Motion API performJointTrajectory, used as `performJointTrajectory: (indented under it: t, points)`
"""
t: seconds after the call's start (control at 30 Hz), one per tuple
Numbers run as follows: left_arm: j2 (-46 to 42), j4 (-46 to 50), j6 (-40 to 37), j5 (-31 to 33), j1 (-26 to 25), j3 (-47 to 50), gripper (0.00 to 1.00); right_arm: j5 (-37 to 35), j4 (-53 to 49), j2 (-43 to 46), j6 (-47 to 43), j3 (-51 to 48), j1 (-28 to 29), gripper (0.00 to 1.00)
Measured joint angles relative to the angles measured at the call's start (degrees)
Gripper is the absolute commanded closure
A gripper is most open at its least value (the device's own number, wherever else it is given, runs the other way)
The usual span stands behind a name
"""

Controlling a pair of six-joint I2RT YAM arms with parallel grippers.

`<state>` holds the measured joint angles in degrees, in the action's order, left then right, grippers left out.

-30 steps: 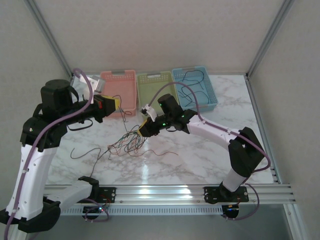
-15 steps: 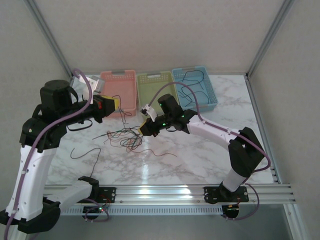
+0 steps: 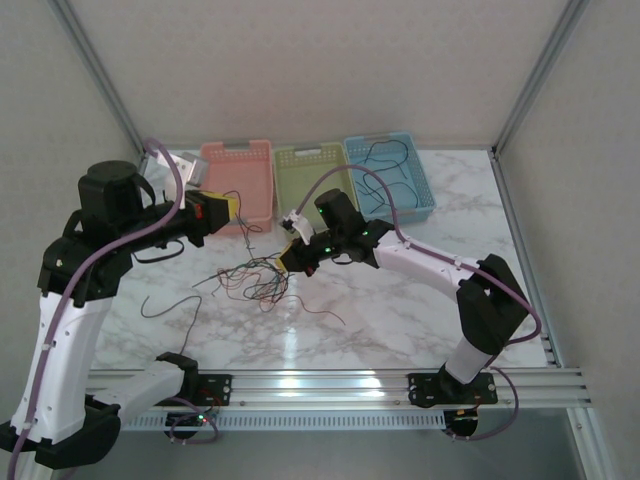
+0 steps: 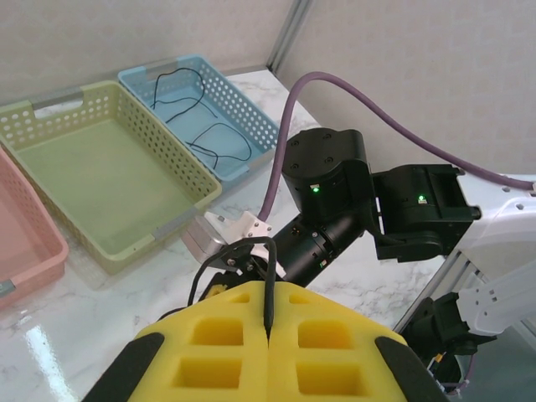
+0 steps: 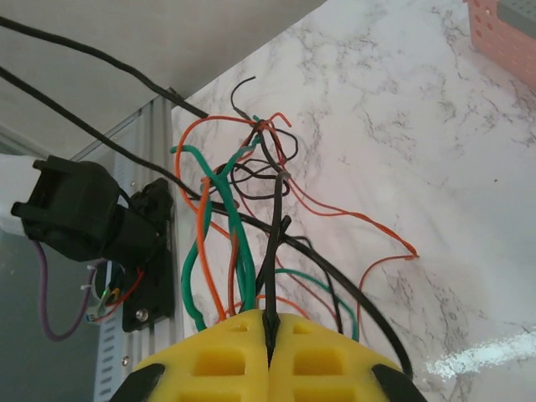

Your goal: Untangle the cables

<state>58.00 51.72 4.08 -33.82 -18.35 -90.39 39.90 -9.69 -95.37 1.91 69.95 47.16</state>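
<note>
The cables (image 3: pixel 255 280) are a loose tangle of thin black, orange and green wires hanging over the marble table between my two grippers. My left gripper (image 3: pixel 230 212) is raised at the left and is shut on a black cable (image 4: pixel 270 268) that loops out from between its yellow pads (image 4: pixel 218 335). My right gripper (image 3: pixel 291 257) sits at the tangle's right edge. In the right wrist view the right gripper (image 5: pixel 270 325) is shut on a black cable (image 5: pixel 272 251), with green and orange strands (image 5: pixel 239 243) spilling past the pads. A knot (image 5: pixel 264 134) sits further out.
Three baskets stand along the back: pink (image 3: pixel 240 175), green (image 3: pixel 312 170) and blue (image 3: pixel 392 175), the blue one holding black wires (image 4: pixel 197 109). A single loose wire (image 3: pixel 170 303) lies on the table at the left. An aluminium rail (image 3: pixel 330 385) runs along the near edge.
My right gripper has shut on a black strand at the tangle's right edge. The tangle has drawn together and shifted slightly. The left arm has stayed put.
</note>
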Motion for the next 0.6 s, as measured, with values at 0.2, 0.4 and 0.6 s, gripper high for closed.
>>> performJointTrajectory:
  t: [0.2,0.4,0.6]
  points:
    - [-2.25,-0.11,-0.17,3.87,0.0,4.28,1.0,-5.44,-3.41,3.15,-0.7,0.35,0.04,1.0]
    - [-6.43,-1.33,1.84,14.01,0.02,17.46,1.0,-9.75,-6.86,11.58,-1.81,3.61,0.04,1.0]
    - [-6.25,-1.38,4.17,23.67,1.4,25.62,1.0,-18.1,-8.17,22.6,-4.11,7.19,0.26,1.0]
